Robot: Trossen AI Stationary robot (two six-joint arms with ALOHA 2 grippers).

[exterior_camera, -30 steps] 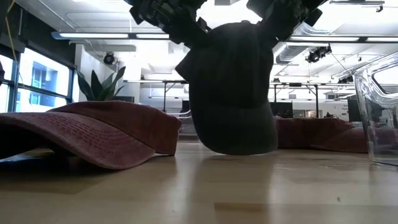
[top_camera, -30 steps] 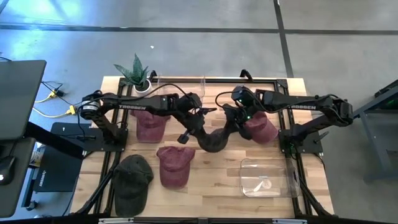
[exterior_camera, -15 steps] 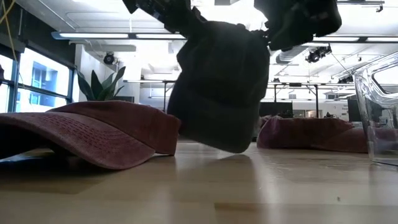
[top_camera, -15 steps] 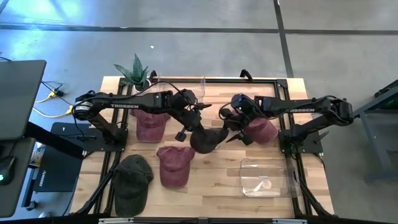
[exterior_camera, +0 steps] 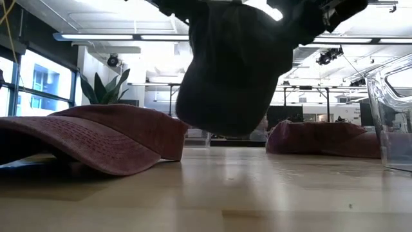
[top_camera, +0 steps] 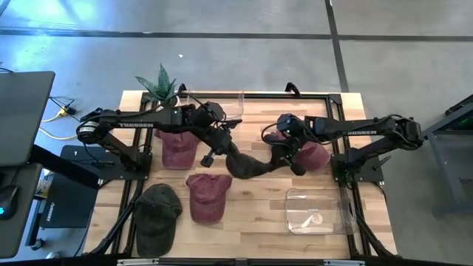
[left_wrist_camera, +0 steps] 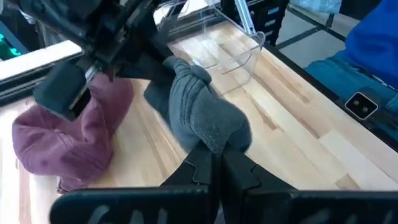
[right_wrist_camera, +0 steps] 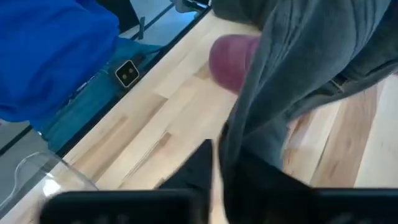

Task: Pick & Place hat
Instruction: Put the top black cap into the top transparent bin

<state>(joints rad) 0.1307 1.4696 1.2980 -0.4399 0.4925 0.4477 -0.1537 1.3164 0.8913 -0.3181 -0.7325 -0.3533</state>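
Both pincers, left pincer (top_camera: 224,145) and right pincer (top_camera: 283,152), are clamped on the dark hat (top_camera: 247,164); keep it over the middle of the table, left end higher, and adjust the hold on it.

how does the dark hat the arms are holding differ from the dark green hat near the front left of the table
The held dark hat hangs off the table, stretched between the left tool and right tool; the dark green hat lies flat, untouched. The held one is crumpled, the green one keeps its cap shape. Both are dark caps.
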